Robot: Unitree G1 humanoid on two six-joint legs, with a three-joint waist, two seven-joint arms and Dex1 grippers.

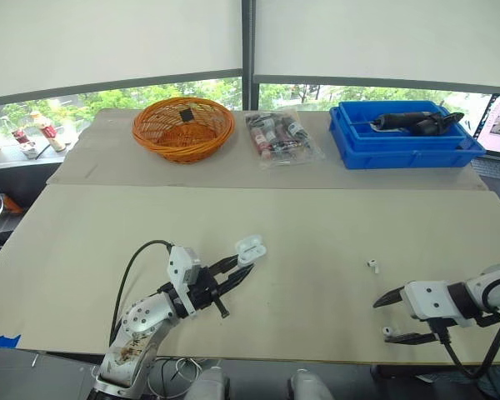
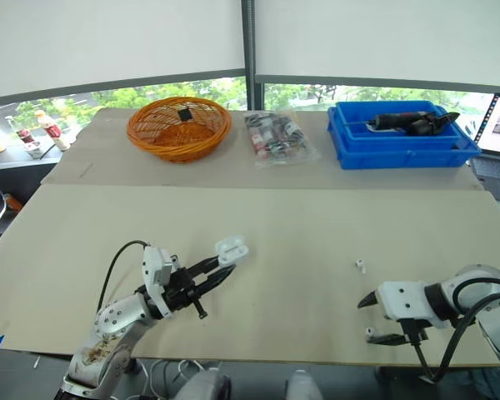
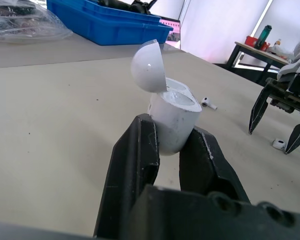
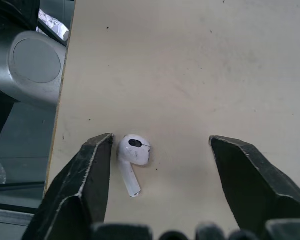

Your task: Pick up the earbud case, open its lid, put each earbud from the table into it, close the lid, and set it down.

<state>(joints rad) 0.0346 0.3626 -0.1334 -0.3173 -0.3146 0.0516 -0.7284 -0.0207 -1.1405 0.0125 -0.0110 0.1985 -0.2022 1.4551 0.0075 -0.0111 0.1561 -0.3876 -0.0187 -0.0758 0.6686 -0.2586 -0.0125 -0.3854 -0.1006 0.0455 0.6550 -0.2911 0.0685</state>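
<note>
The left gripper (image 1: 237,268) clamps its fingers on the body of the white earbud case (image 1: 252,248), held off the desk (image 1: 317,225) with the lid (image 3: 148,67) flipped up. Further right one earbud (image 1: 372,264) lies loose on the desk, well apart from the case. At the near edge the right gripper (image 1: 382,319) has its fingers spread wide around the second earbud (image 4: 131,152) (just beside one finger).

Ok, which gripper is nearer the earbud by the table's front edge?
Right. The right gripper sits open around that earbud; the left gripper holds the earbud case far off to its left.
</note>
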